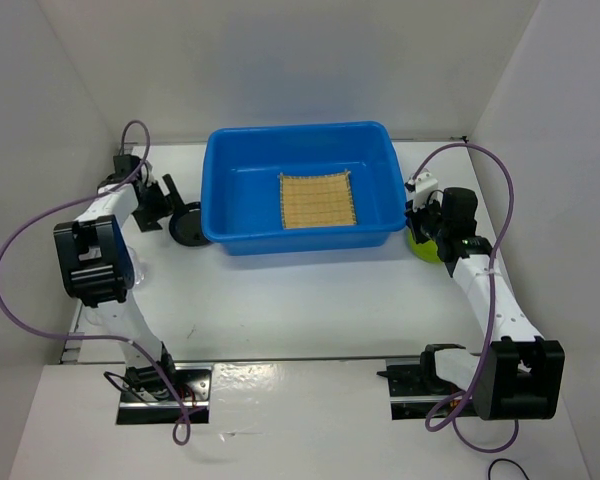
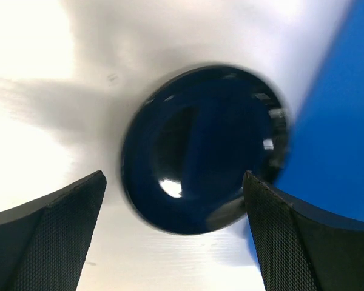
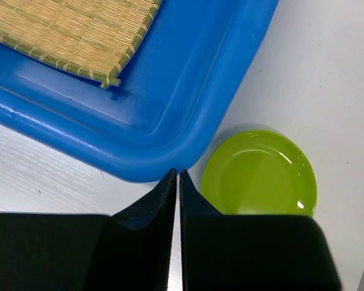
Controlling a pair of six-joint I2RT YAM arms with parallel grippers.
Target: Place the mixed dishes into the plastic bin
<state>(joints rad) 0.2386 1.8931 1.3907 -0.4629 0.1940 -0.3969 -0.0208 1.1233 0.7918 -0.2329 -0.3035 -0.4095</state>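
The bin sits on the white tabletop toward the far edge, about midway between the left and right edges, its long side running left to right. The mat lies flat on the bin floor, in the right half and close to the bin's near wall; the right wrist view shows one frayed corner of it with a strip of bare bin floor between it and that wall. The green plate rests upright on the tabletop toward the right edge, just beside the bin's near right corner, with a thin strip of tabletop showing between them. The right gripper hangs over the tabletop at that corner, just left of the plate; its fingers are pressed together with nothing between them, and they touch neither plate nor bin. On the bin's other side, toward the left edge of the tabletop, a dark dish sits just beside the bin's near left corner. It is round and glossy, and blurred in the left wrist view, so I cannot tell whether its rim touches the blue wall. The left gripper is lowered close to this dish with its fingers spread wide, one on each side of it in the wrist view, both clear of it and holding nothing.
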